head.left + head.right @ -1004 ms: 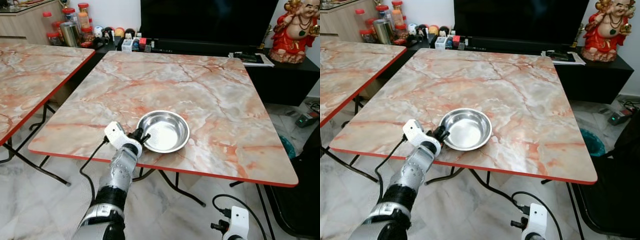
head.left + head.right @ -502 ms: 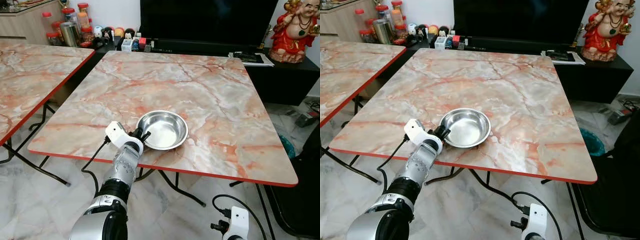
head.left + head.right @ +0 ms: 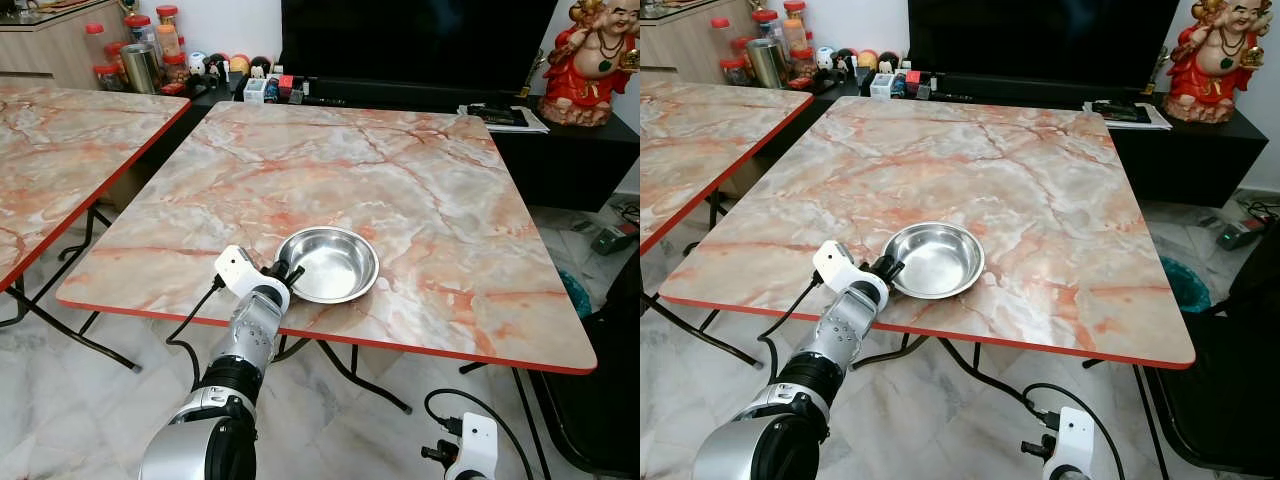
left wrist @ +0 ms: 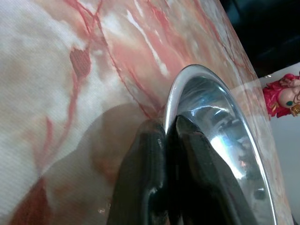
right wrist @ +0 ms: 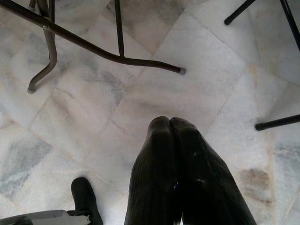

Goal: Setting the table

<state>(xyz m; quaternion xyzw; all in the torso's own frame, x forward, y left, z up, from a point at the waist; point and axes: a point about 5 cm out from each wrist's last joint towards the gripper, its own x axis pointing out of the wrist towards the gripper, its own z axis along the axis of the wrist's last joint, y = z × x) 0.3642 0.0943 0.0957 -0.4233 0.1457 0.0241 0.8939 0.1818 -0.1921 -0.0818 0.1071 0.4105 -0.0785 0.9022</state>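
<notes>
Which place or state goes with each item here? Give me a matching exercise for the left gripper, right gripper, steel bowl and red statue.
Column one:
1. left gripper
2. right gripper
3. steel bowl
4. red statue

Column two:
A. on the black cabinet at the far right
B. on the marble table near its front edge
C. shut on the bowl's rim
D. hanging shut above the floor tiles

Pairs: 1-C, 2-D, 3-B, 4-A

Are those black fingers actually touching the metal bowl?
Touching. The left wrist view shows the left gripper pinching the rim of the steel bowl, one of its fingers outside, the other inside.
</notes>
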